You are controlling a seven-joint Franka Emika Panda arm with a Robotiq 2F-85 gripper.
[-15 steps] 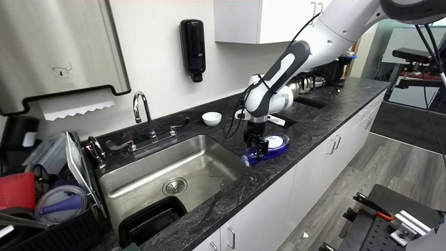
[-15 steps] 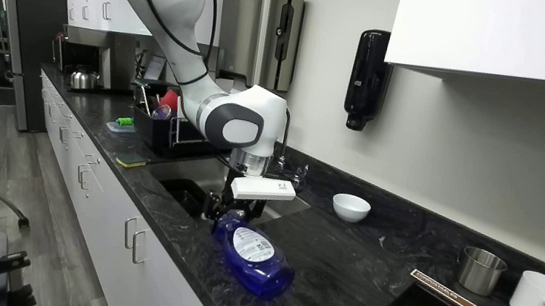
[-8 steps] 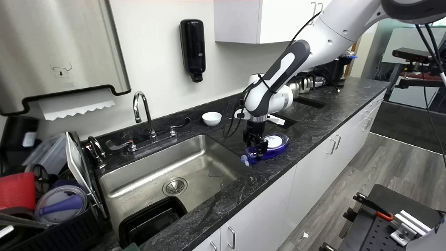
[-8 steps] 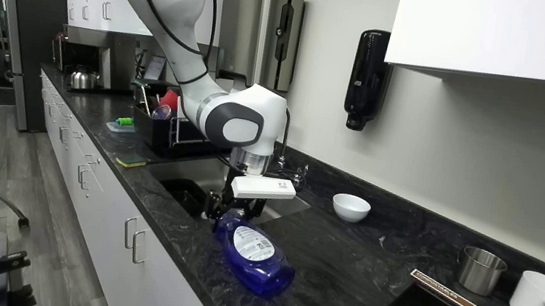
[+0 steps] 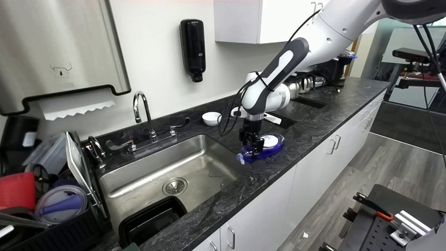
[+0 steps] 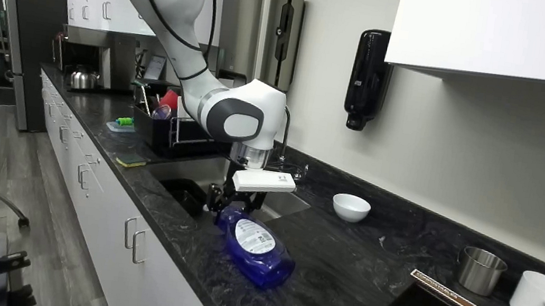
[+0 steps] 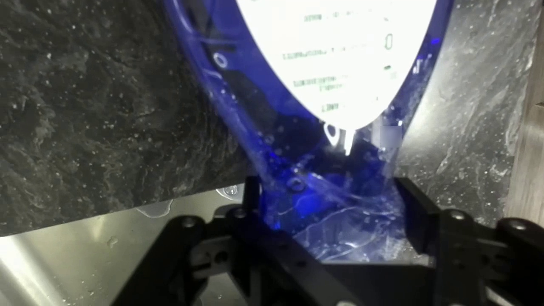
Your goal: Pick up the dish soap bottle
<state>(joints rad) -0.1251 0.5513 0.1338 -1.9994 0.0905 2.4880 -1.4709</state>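
- Dish soap bottle [image 6: 260, 260]: lay label-up, neck between the jaws, body beyond them; contact with the counter [image 6: 334, 279] was unclear.
- Gripper [image 7: 333, 208]: jaws pinched the neck.
- Risk judged: weight far from the jaws could have swung the body loose, toward the sink [image 5: 205, 164] beside them.

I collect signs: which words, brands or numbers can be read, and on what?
"COMPOSTABLES", slightly blurred: brown strip
Dish soap bottle, label: too blurred to read
Black wall dispenser: mark too small to read
White wrist box: mark too small
Pale tag: any print too small to read
Steel dispenser: symbol unclear
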